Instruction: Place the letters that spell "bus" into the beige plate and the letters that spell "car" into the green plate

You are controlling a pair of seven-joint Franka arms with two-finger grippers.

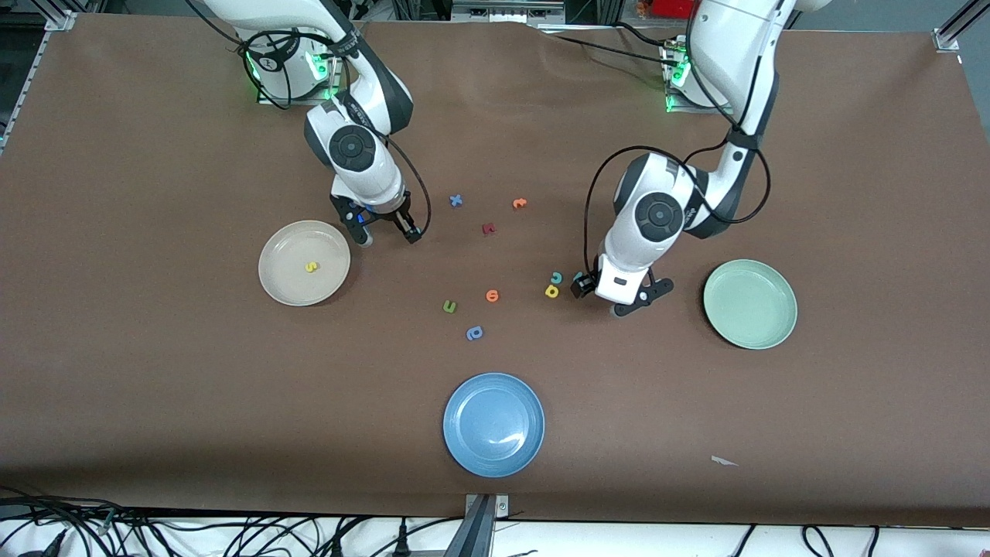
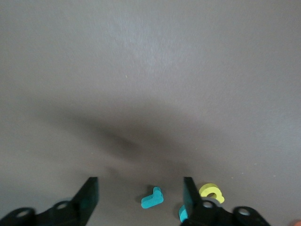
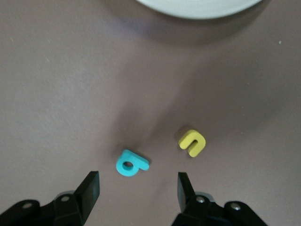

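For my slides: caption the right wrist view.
Open right gripper above teal foam b, yellow foam u beside it.

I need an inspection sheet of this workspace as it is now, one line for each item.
Surface: brown table cover, one white scrap.
Job's things: yellow s in beige plate; green plate holds nothing; teal b, yellow u, teal r, teal c, yellow a lie on the cover.
Clutter: blue plate; blue x, green letter and four more stray letters.
Grippers: left gripper open, low over teal r; right gripper open, low over teal b.
Cables: black cables along the edge nearest the front camera.
Surroundings: metal frame at the corners.
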